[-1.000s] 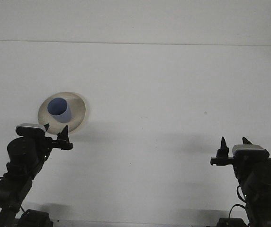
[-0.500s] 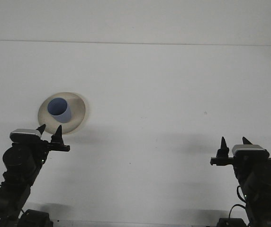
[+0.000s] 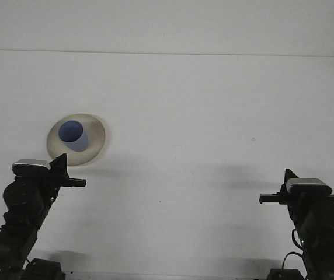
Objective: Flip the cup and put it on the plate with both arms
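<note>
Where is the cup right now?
In the front view the cup stands on the plate, left side of the table, just beyond the left end effector.

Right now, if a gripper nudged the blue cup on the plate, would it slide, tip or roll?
The blue cup stands mouth-up on the plate, so rolling seems unlikely unless it topples. It looks small and thin-walled, probably light, so a nudge would likely slide or tip it. The plate's raised rim might catch it.

One cup (image 3: 73,135) — blue — and one plate (image 3: 95,139). Two arms, one on each side: the left arm (image 3: 22,210) and the right arm (image 3: 317,219). One desk (image 3: 214,116) — white.
</note>
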You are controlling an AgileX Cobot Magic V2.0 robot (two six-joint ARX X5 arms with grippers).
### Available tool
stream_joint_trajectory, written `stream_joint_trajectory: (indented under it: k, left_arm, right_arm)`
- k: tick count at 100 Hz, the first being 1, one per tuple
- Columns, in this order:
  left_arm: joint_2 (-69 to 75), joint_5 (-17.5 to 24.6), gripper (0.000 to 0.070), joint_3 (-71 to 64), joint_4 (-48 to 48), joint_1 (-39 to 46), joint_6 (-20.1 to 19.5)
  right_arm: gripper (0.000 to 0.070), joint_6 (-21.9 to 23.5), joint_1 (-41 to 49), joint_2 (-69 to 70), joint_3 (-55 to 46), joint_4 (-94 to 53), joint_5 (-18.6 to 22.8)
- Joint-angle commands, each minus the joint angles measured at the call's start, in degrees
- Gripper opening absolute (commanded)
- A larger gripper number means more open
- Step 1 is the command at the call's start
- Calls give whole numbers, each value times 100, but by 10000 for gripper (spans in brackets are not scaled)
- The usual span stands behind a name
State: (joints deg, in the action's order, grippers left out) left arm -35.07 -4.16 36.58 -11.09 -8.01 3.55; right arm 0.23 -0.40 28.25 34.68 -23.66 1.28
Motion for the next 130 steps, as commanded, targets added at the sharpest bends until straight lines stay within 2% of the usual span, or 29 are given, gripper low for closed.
stream_joint_trajectory:
  k: [1,102,130]
  left_arm:
    - [4,-20,13,52,52,-11,-48]
    - [592,-20,13,-9,149,-9,-55]
    - [1460,-17,13,-1397,1552,101,-138]
  right_arm:
    - [0,-7,7,20,57,55,-20]
    - [0,-7,7,20,57,59,-20]
    - [0,-7,7,20,57,59,-20]
